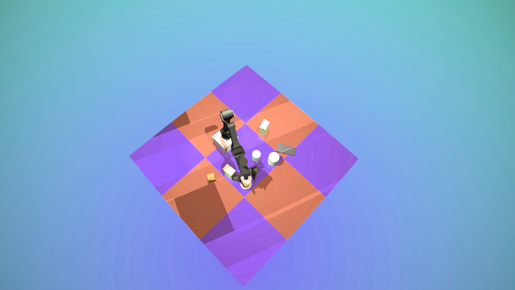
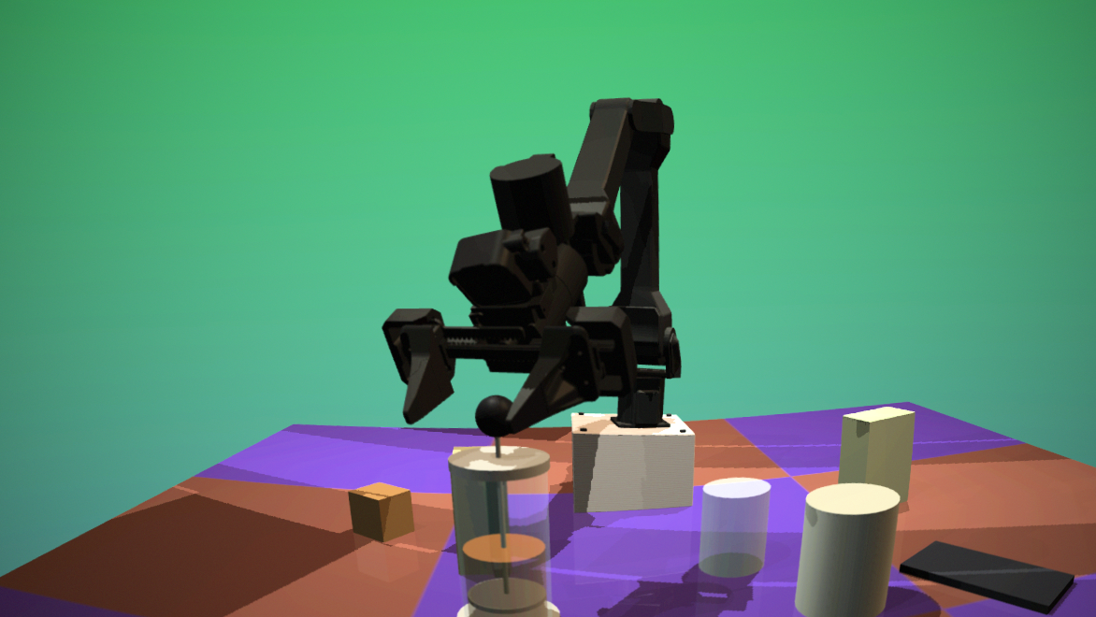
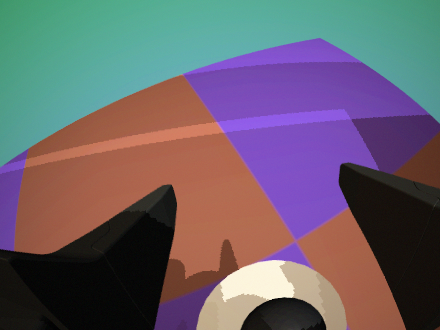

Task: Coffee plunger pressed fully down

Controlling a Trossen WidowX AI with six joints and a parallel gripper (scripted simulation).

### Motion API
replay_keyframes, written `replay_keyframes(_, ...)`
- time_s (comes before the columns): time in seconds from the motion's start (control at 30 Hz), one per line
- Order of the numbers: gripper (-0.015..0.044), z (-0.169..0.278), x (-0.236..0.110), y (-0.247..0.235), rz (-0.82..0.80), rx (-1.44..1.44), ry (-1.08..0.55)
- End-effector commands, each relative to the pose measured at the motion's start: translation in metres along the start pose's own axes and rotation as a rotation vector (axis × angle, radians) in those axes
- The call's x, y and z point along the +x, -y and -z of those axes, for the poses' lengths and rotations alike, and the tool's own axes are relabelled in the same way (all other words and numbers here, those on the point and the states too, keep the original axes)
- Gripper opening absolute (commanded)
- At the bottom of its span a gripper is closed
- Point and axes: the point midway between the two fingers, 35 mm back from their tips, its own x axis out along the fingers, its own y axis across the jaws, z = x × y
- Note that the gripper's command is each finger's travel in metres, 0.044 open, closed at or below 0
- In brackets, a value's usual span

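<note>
The coffee press (image 1: 245, 186) (image 2: 503, 574) has a clear body, a beige lid (image 2: 525, 461) (image 3: 255, 284) and a round base, and looks upright or nearly so. Its black plunger knob (image 2: 492, 415) (image 3: 284, 315) stands above the lid, with a short length of rod showing between them. An orange disc (image 2: 490, 547) shows inside the body. My gripper (image 2: 460, 424) (image 3: 259, 184) is wide open, with a finger on each side of the knob in the wrist view. In the exterior view one fingertip overlaps the knob's right edge; I cannot tell if they touch.
A cream block (image 1: 229, 172) stands close beside the press, and an orange cube (image 1: 211, 177) (image 2: 381, 511) beyond it. On the other side are a translucent white cylinder (image 1: 256, 155) (image 2: 733, 528), a larger cream cylinder (image 1: 273, 158) (image 2: 847, 552), a dark slab (image 1: 286, 149) (image 2: 987, 574) and a tall cream box (image 1: 264, 127) (image 2: 878, 455).
</note>
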Motion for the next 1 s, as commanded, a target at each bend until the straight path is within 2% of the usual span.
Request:
replay_keyframes(0.0,0.0440,0.002,0.000,0.000,0.000,0.000,-0.006)
replay_keyframes(0.2,0.0440,-0.009,-0.014,0.001,0.000,0.001,-0.009)
replay_keyframes(0.47,0.0440,-0.041,-0.082,0.002,0.000,0.006,-0.024)
replay_keyframes(0.97,0.0440,-0.038,-0.082,0.002,0.000,0.006,-0.024)
